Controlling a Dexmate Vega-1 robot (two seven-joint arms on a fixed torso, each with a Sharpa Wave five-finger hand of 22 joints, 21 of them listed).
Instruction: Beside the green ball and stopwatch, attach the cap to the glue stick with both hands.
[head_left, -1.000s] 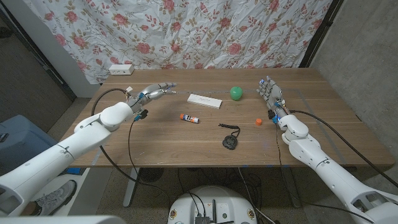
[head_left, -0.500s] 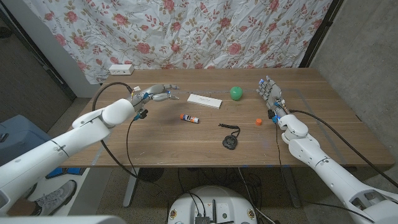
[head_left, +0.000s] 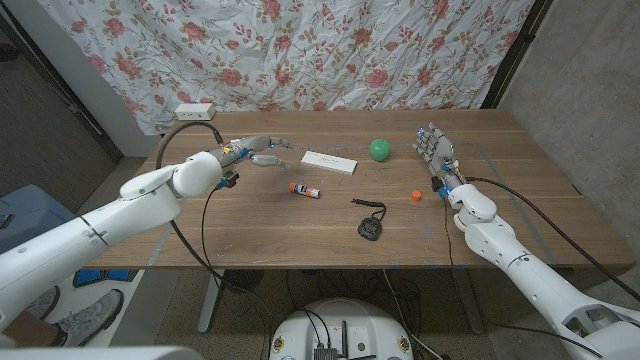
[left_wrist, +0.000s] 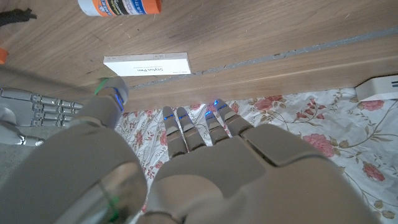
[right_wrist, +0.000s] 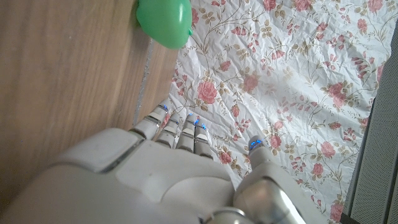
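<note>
On the wooden table (head_left: 260, 225), just ahead of the left hand (head_left: 262, 153) and a little toward the robot's body, lies the glue stick (head_left: 305, 189), on its side, uncapped, with its orange end pointing back toward that hand. The left hand hangs above the tabletop with its fingers (head_left: 281, 147) spread and stretched out toward the table's middle, holding nothing. In the left wrist view the same fingers (left_wrist: 199, 124) reach out side by side, the glue stick (left_wrist: 120, 7) lies past them on the wood, and the white card box (left_wrist: 147, 65) sits between the fingertips and the stick.

That white card box (head_left: 330, 162) lies flat just beyond the left hand's fingertips, apart from them. The orange cap (head_left: 415, 196) rests on the table just beside the right hand (head_left: 437, 157), on its inner side and nearer the robot. The right hand hangs above the table, turned on its edge, fingers straight, apart and empty. The green ball (head_left: 379, 149) sits near the right hand, level with its fingers and toward the table's middle; in the right wrist view the ball (right_wrist: 164, 22) shows beyond the fingertips (right_wrist: 177, 127), not touching them. The black stopwatch (head_left: 369, 227) with its cord lies between the two hands, closer to the robot than the cap and the stick. Behind the table hangs a flowered cloth (head_left: 300, 50).
</note>
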